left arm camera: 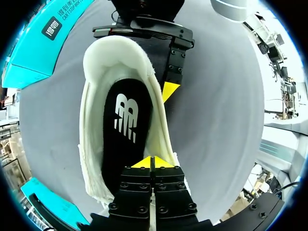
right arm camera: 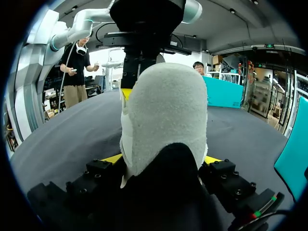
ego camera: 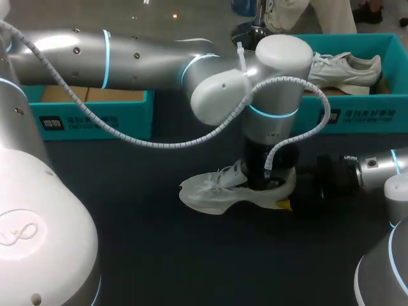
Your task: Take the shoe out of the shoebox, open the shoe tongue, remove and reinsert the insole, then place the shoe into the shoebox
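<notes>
A white shoe (ego camera: 210,194) stands on its sole in the middle of the dark table. My left arm comes across from the left and its gripper (ego camera: 258,182) points down into the shoe's mouth. In the left wrist view the black insole (left arm camera: 122,125) with a white logo lies flat inside the shoe (left arm camera: 91,144). The left gripper (left arm camera: 153,162) is shut, its tips together toward the front of the shoe's opening. My right gripper (right arm camera: 162,159) is shut on the shoe's heel (right arm camera: 163,110), one yellow pad on each side, and a fingertip (left arm camera: 168,91) presses the heel's outside.
A teal shoebox (ego camera: 357,115) at the back right holds a second white shoe (ego camera: 344,69). Another teal box (ego camera: 95,118) stands at the back left, with brown cardboard inside. Bare dark table lies in front of the shoe.
</notes>
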`<state>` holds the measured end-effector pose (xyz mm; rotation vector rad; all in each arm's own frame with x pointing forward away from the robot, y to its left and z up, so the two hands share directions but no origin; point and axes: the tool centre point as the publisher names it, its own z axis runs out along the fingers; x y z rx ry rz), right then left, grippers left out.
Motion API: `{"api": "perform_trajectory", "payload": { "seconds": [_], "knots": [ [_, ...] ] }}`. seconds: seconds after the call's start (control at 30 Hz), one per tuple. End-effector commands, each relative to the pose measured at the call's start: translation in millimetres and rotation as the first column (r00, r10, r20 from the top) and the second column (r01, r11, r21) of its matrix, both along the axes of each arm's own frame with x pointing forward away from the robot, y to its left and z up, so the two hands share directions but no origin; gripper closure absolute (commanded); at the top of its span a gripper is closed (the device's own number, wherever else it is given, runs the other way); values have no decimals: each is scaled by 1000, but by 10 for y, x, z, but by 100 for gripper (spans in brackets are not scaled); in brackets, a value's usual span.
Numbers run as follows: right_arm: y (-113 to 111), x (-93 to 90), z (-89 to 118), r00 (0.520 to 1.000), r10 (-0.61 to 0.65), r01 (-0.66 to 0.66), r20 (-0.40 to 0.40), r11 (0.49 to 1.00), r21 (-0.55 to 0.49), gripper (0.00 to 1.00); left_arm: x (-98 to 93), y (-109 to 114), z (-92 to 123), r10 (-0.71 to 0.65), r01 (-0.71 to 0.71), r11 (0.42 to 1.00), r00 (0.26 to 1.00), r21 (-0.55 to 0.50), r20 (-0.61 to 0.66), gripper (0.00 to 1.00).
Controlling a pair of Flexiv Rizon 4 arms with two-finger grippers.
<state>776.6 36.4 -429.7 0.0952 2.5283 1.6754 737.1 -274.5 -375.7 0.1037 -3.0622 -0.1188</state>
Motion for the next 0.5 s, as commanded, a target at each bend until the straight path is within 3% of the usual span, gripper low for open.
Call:
{"api": "perform_trajectory", "payload": {
  "seconds": [0.03, 0.27, 0.5],
  "knots": [
    [7, -7, -14, 1000, -1, 1, 0, 1000, -3, 100, -29, 18, 10, -2, 2, 1000, 1000, -4, 11, 89],
    [7, -7, -14, 1000, -1, 1, 0, 1000, -3, 100, -8, -6, 20, -17, 16, 1000, 1000, 6, 8, 75],
    [7, -7, -14, 1000, -1, 1, 0, 1000, -3, 100, 48, -23, 4, -25, 25, 1000, 999, 5, 29, 73]
  ]
}}
